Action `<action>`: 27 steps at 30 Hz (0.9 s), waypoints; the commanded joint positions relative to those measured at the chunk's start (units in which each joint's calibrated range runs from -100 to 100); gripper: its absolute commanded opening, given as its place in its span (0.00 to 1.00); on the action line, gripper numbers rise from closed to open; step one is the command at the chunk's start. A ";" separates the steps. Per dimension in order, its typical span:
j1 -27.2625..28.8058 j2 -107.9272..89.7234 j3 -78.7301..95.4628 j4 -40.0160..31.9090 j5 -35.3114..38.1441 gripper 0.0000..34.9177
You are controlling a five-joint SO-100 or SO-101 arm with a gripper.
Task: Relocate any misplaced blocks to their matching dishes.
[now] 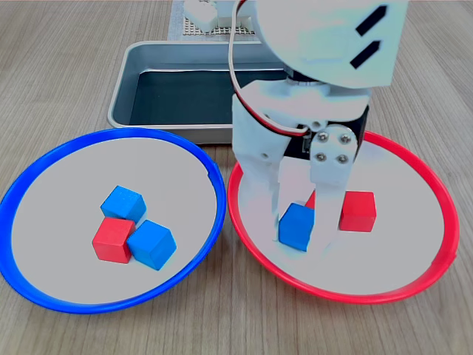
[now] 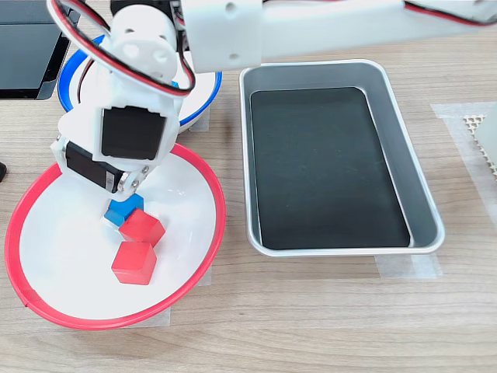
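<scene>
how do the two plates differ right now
The blue plate has a blue rim; the red plate has a red rim. The blue plate holds two blue cubes and one red cube, with nothing over it; the red plate holds two red cubes and one blue cube, which sits between the gripper's fingers. Both are round, shallow, pale-centred, with one wrong-coloured cube.

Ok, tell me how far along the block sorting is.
Done: two blue cubes sit in the blue-rimmed plate, two red cubes in the red-rimmed plate. In hand: the gripper has its fingers on either side of the stray blue cube in the red-rimmed plate. Left: carrying it across, then moving the red cube out of the blue-rimmed plate.
</scene>
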 commanded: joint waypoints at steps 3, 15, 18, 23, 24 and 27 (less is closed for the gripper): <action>-0.26 -1.56 -2.55 0.17 -0.24 0.01; 1.91 -10.34 -1.46 -0.74 1.76 0.01; 3.41 -13.33 -0.19 -0.99 2.83 0.01; 6.99 -16.91 1.18 -1.07 5.62 0.01; 7.74 -17.59 1.91 -1.07 6.30 0.01; 10.38 -19.21 4.55 -0.82 8.40 0.01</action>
